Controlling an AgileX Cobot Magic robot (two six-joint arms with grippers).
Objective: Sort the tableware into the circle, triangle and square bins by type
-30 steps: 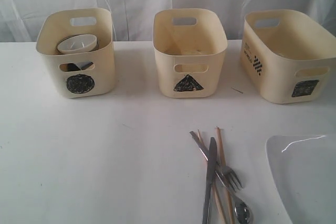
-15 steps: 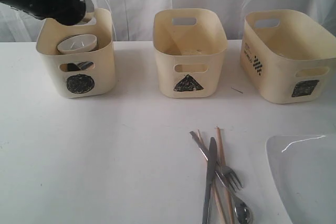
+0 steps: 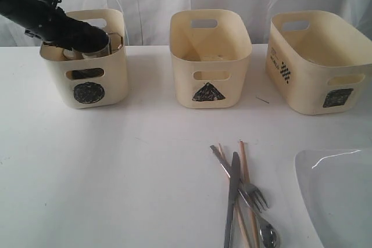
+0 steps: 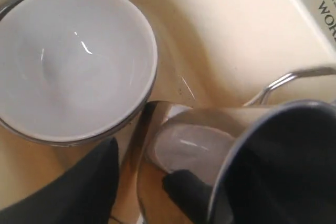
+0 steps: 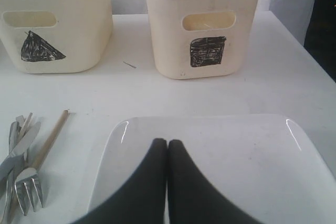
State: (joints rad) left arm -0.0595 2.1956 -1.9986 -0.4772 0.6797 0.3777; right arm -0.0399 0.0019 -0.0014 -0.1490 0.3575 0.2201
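Your left gripper (image 4: 142,163) is down inside the circle bin (image 3: 113,79). Its jaws are opening astride the wall of a steel mug (image 4: 184,145), apparently with one finger inside the cup and one outside. I judge a rim pinch was chosen because the crowded bin leaves no room to grasp round the body. The mug sits low, just beside the small white bowl (image 4: 73,61), which is nested in the steel bowl (image 4: 58,142). Mug and bowls overlap in the wrist view, so contact cannot be confirmed. The step in hand appears to be setting this mug down, and a careless release could knock its neighbours. Your right gripper (image 5: 167,142) hangs over the large white plate (image 5: 236,150), fingers pressed together and holding nothing, well apart from the left arm's work. The knife (image 3: 232,196), fork (image 3: 256,196), spoon (image 3: 268,235) and chopsticks (image 3: 245,166) lie bundled on the table before the triangle bin (image 3: 232,56), not yet sorted. The plate likewise awaits the square bin (image 5: 163,51).
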